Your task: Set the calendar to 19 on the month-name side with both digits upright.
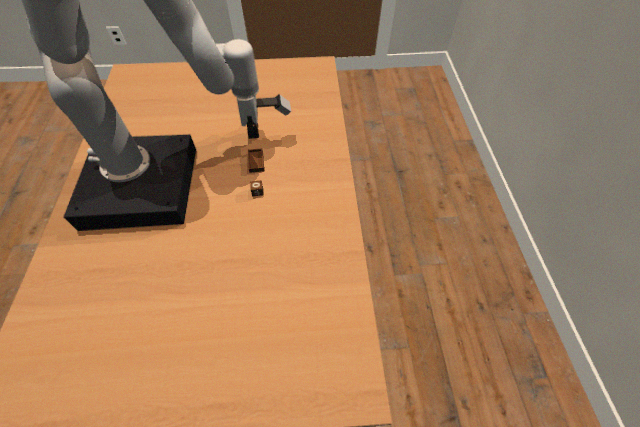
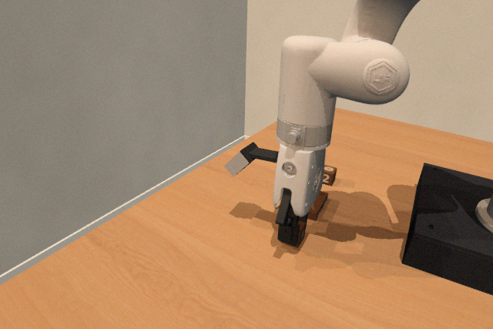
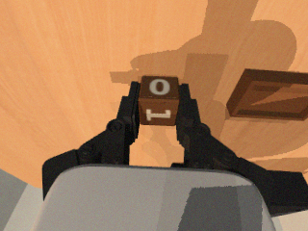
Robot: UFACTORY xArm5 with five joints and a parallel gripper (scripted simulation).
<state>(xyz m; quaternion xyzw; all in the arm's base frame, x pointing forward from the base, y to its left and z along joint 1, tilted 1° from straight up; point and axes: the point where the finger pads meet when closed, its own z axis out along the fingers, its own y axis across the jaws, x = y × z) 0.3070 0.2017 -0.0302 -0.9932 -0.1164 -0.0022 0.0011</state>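
My gripper (image 1: 252, 131) (image 2: 291, 233) (image 3: 159, 94) is shut on a dark brown cube (image 3: 160, 110), low over the table. In the wrist view this cube shows a 0 on its upper face and a sideways 1 on the face below. I cannot tell whether it touches the table. The brown tray (image 1: 256, 170) (image 2: 318, 206) (image 3: 269, 115) lies on the table beside the gripper, with nothing visible inside. No month's name is readable. The second cube (image 1: 256, 187) (image 2: 329, 176) stands on the table past the tray, 0 on top and a 2 on one side.
The black base block (image 1: 129, 189) (image 2: 445, 213) of the arm stands to one side of the tray and cubes. The wooden table (image 1: 206, 319) (image 2: 179, 277) has its long edge beyond them, on the side away from the base.
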